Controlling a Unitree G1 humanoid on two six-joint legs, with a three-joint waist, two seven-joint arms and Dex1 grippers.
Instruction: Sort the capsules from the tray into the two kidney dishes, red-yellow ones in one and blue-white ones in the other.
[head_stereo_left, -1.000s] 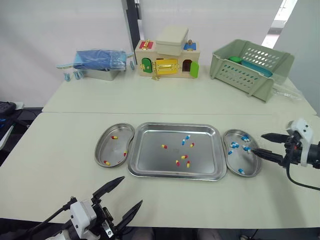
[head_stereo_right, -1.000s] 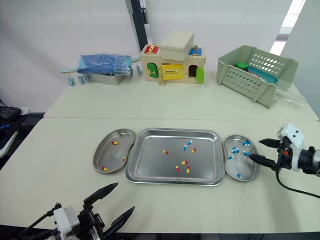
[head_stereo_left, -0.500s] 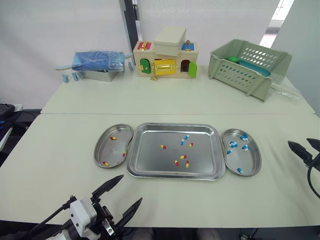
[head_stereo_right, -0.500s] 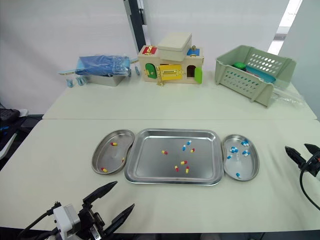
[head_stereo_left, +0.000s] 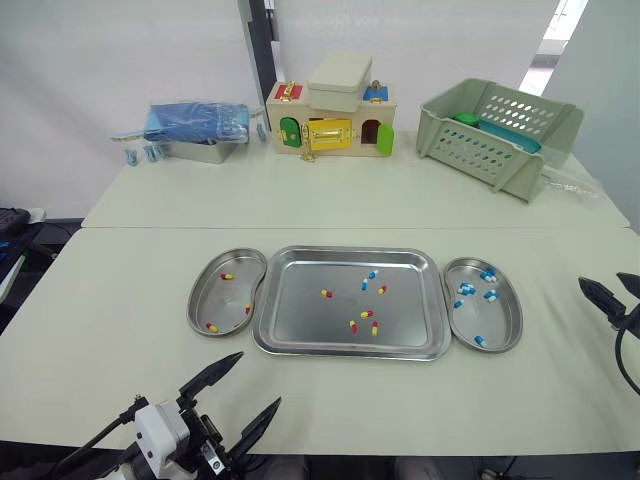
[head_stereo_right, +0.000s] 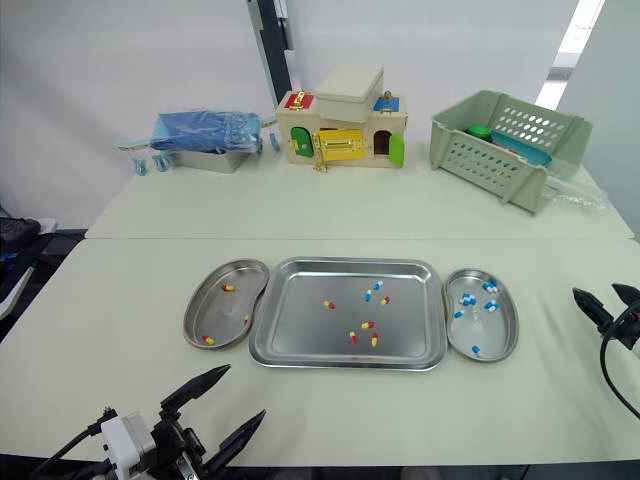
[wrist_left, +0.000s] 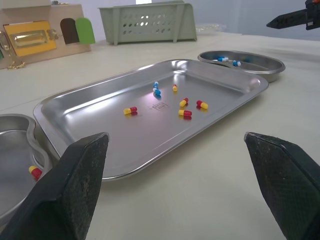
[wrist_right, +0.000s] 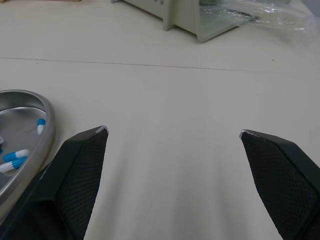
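The steel tray (head_stereo_left: 350, 251) lies mid-table and holds several red-yellow capsules (head_stereo_left: 367, 314) and two blue-white capsules (head_stereo_left: 371, 274). The left kidney dish (head_stereo_left: 225, 298) holds three red-yellow capsules (head_stereo_left: 227, 276). The right kidney dish (head_stereo_left: 497, 322) holds several blue-white capsules (head_stereo_left: 467, 289). My left gripper (head_stereo_left: 259, 379) hovers open near the table's front edge, short of the tray, and holds nothing; its wrist view looks across the tray (wrist_left: 90, 120). My right gripper (head_stereo_left: 602, 281) is open and empty at the far right, apart from the right dish (wrist_right: 35, 102).
At the back stand a green plastic basket (head_stereo_left: 500, 135), a wooden toy house box (head_stereo_left: 333, 115) and a metal tin with blue cloth (head_stereo_left: 200, 128). Bare tabletop lies in front of the tray and to both sides of the dishes.
A second ago my right gripper reached over the right dish; it has drawn back to the right, clear of it. My left gripper has barely moved.
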